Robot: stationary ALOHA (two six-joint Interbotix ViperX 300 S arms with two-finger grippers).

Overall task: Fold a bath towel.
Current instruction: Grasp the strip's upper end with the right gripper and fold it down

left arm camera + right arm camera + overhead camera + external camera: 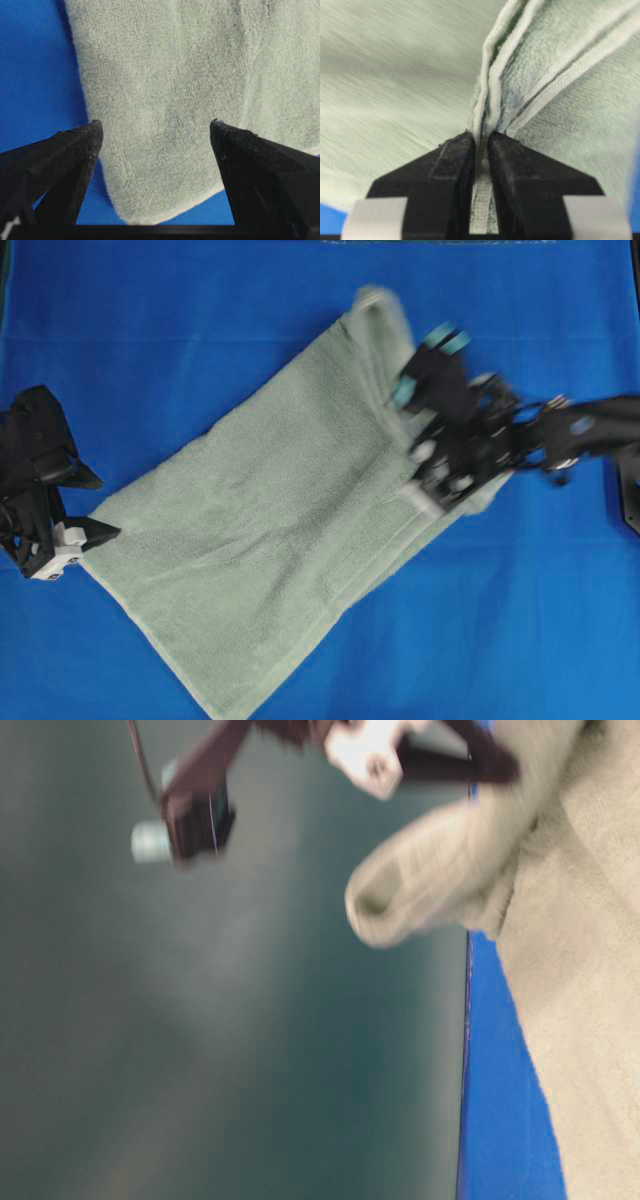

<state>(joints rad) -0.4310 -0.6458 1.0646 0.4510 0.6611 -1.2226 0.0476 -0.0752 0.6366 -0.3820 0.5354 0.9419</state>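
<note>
The bath towel [270, 540] is pale sage-green terry and lies diagonally across the blue cloth, with its upper right edge doubled over. In the right wrist view my right gripper [481, 137] is shut on several hemmed layers of the towel [395, 75]. From overhead the right gripper [410, 380] is over that raised, bunched edge and looks blurred. My left gripper [95, 508] is at the towel's left corner with its jaws wide open. In the left wrist view the towel's rounded corner [170, 100] lies between the left gripper's fingers [75, 150], which do not touch it.
Blue cloth [520, 620] covers the table around the towel. The table-level view shows a lifted roll of towel [420, 880] hanging over the blue surface's edge [468, 1050], against a dark backdrop [200, 1020]. The right arm [590, 430] reaches in from the right.
</note>
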